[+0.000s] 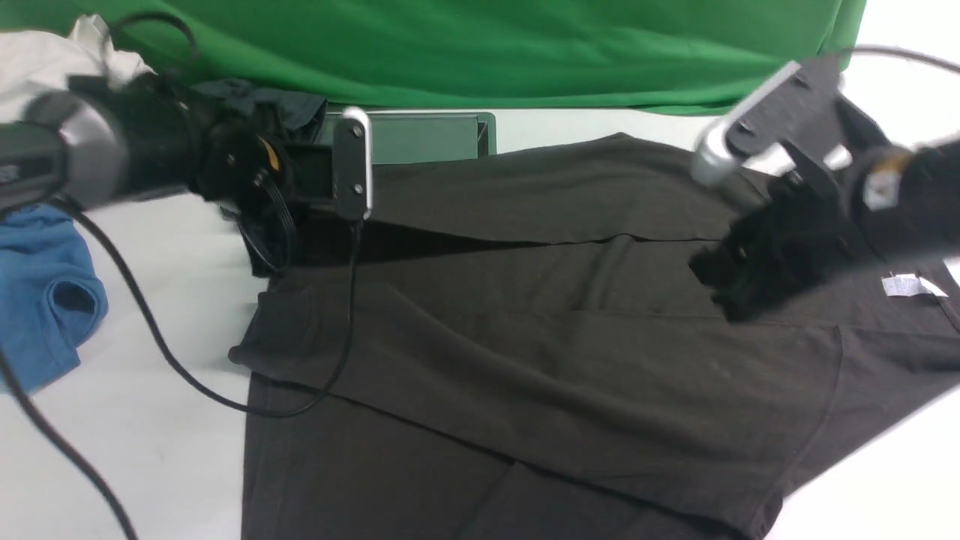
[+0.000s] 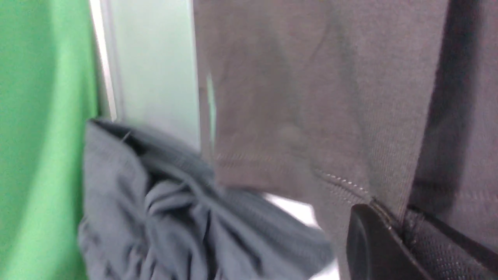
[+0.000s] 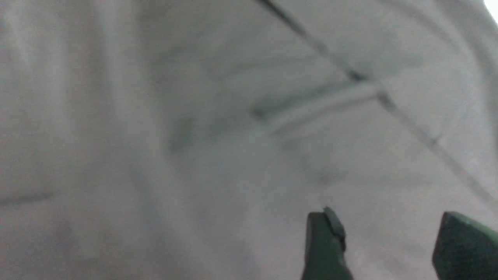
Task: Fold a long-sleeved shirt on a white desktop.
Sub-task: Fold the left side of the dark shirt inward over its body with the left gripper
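Desktop check, operator: your white desktop point(image 1: 150, 450) carries the long-sleeved shirt point(image 1: 525, 360), which lies spread across the centre and right with folded layers crossing its body. The green backdrop point(image 1: 487, 45) hangs behind. 1 blue shirt point(image 1: 45, 300) lies at the left edge, and 1 slate-grey garment point(image 2: 155, 217) sits bunched at the far left. Your left gripper point(image 2: 393, 221) is clamped on the shirt's stitched edge. Your right gripper point(image 3: 389, 241) has its jaws apart over the cloth, near the white label point(image 1: 907, 286).

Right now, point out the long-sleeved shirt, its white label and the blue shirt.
long-sleeved shirt point(image 1: 525, 360), front view, mid body panel.
white label point(image 1: 904, 286), front view, centre of tag.
blue shirt point(image 1: 37, 255), front view, upper fold.
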`<act>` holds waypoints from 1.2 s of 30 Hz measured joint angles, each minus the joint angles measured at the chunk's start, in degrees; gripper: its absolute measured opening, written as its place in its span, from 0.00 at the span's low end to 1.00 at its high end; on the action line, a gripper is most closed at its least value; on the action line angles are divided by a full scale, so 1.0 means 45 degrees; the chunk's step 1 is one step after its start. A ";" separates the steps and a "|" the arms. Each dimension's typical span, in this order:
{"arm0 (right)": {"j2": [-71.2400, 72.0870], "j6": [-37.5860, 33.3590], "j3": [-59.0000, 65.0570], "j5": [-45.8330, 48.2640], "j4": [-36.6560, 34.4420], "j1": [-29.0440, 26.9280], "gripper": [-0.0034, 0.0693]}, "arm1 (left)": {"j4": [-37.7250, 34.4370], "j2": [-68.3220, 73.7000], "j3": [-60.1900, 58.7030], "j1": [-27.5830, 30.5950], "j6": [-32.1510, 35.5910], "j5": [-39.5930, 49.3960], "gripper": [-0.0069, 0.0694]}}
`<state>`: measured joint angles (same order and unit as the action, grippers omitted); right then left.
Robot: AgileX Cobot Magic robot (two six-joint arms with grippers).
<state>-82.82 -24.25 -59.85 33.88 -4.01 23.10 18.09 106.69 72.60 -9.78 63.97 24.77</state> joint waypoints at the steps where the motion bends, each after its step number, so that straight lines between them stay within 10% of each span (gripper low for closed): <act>1: -0.0395 -0.0380 -0.0258 -0.0024 0.0000 -0.0119 0.55 | 0.0000 -0.0109 0.0000 0.0000 0.0000 0.0144 0.14; 16: -0.5309 -0.6882 -0.1334 -0.2984 -0.0618 -0.1360 0.56 | -0.0872 -0.1169 0.0000 0.0000 0.0000 0.0904 0.14; 25: -0.6155 -1.1299 -0.1649 -0.4467 -0.5008 0.0276 0.88 | -0.1014 -0.1169 0.0000 0.0000 -0.0412 0.0247 0.14; 36: -0.8418 -1.1491 -0.3766 -0.5947 -0.5368 0.0860 0.87 | -0.1622 -0.1714 0.0000 0.0000 -0.1393 0.0194 0.14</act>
<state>-120.71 -75.96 -76.79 7.11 -28.17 26.97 10.79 98.98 72.60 -9.78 57.70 25.65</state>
